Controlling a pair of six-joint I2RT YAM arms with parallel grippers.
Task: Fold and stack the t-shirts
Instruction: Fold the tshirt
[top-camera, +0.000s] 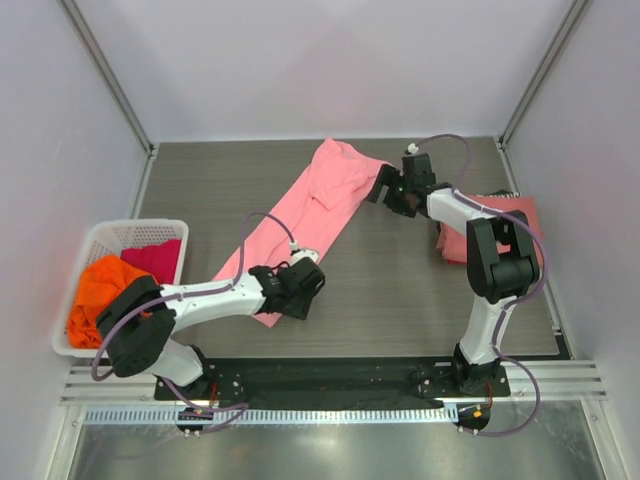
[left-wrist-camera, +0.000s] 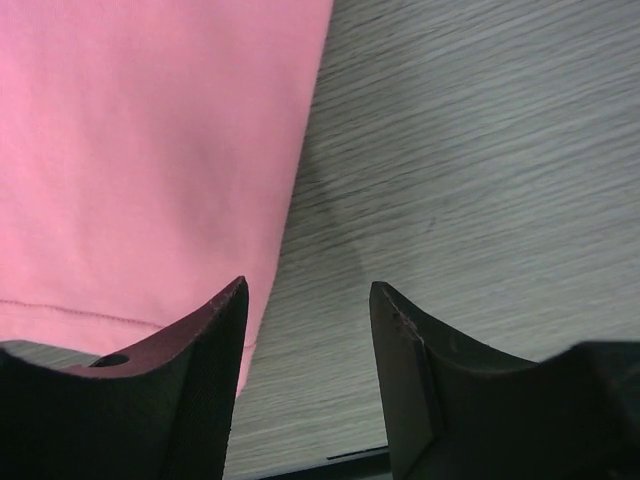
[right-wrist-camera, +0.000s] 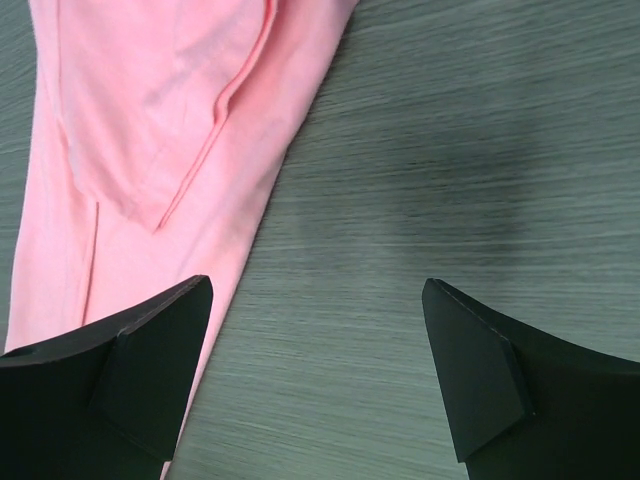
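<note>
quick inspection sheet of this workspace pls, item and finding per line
surface: grey wood-grain table
job's things: light pink shirt folded lengthwise, lying diagonally mid-table; salmon shirt folded at right; orange shirt and magenta shirt in the basket
clutter: white basket at left edge
grippers: left pincer open over the light pink shirt's near end; right pincer open at its far end
cables: purple cable looped on each arm
surroundings: white walls, metal corner posts
</note>
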